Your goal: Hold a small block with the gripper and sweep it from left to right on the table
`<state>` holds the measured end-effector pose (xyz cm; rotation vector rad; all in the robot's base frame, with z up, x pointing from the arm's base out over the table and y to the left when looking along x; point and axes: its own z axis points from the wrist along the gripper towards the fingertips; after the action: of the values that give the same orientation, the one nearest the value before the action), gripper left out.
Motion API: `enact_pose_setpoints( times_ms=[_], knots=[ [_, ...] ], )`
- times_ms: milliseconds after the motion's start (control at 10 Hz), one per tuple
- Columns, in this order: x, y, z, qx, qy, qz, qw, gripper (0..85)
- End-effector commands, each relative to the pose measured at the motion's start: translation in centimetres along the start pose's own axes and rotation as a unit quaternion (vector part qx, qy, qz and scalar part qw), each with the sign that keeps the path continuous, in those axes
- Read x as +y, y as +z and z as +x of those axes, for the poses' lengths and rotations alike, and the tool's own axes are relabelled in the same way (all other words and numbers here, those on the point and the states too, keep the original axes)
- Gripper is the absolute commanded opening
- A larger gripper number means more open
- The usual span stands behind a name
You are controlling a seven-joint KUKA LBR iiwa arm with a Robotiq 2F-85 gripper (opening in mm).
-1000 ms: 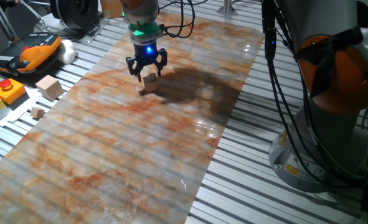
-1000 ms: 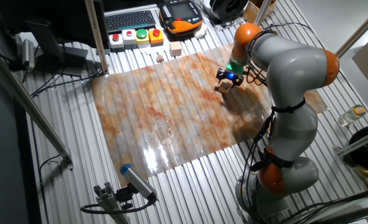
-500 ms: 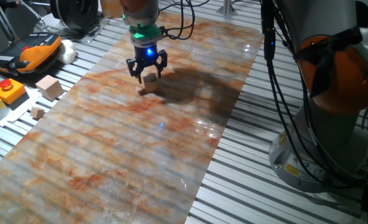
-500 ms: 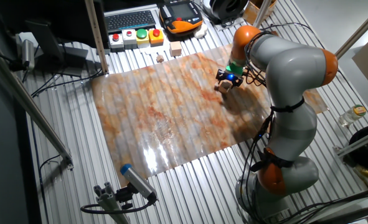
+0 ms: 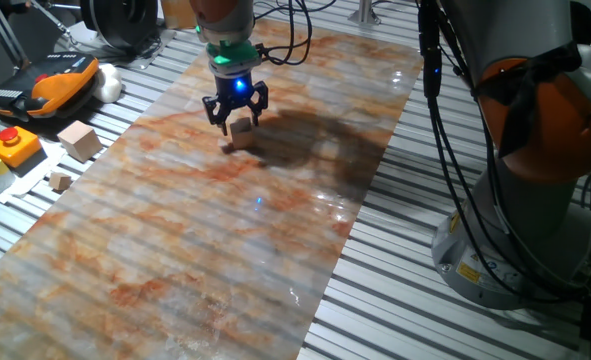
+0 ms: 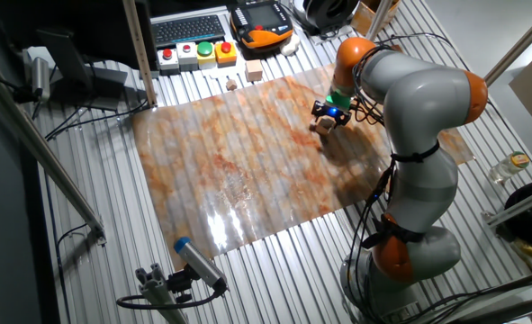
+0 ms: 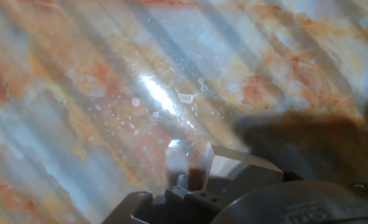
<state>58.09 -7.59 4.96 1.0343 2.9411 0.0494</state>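
The small block [image 5: 241,127], a light-brown wooden cube, sits between the fingers of the black gripper [image 5: 236,116] near the far left part of the marbled mat [image 5: 175,250]. The gripper hangs from the orange arm with its blue light glowing and is open around the block, at or just above the mat. In the other fixed view the gripper [image 6: 329,115] and the block [image 6: 320,125] show at the mat's far right side. The hand view shows the mat [image 7: 109,93] and dark gripper parts along the bottom; the block is not clear there.
A larger pale cube [image 5: 79,139] and a tiny cube [image 5: 60,181] lie off the mat at the left, by an orange pendant [image 5: 50,82] and a button box [image 5: 13,145]. The robot's base [image 5: 535,200] and cables stand at the right.
The wrist has stayed still over the block. The fingers and the block stay at almost the same spot.
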Motion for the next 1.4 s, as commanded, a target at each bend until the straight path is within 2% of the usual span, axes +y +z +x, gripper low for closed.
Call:
enact_pose_setpoints(
  times_ms=[0, 500, 600, 900, 1000, 1100, 1200, 1300],
  knots=[
    [0.02, 0.02, -0.01, 0.0, 0.0, -0.001, 1.0, 68.0],
    [0.02, 0.0, 0.02, -0.001, -0.007, 0.0, 1.0, 68.0],
    [0.02, 0.0, 0.02, -0.001, -0.01, 0.0, 1.0, 51.0],
    [0.0, 0.02, 0.0, 0.001, -0.021, -0.002, 0.9998, 51.0],
    [0.0, 0.02, -0.01, 0.002, -0.026, -0.001, 0.9997, 34.0],
    [0.0, 0.02, -0.01, 0.002, -0.031, 0.0, 0.9995, 34.0],
    [0.01, 0.01, 0.0, 0.004, -0.037, 0.0, 0.9993, 17.0],
    [0.01, 0.01, 0.0, 0.007, -0.046, -0.002, 0.9989, 17.0]
  ],
)
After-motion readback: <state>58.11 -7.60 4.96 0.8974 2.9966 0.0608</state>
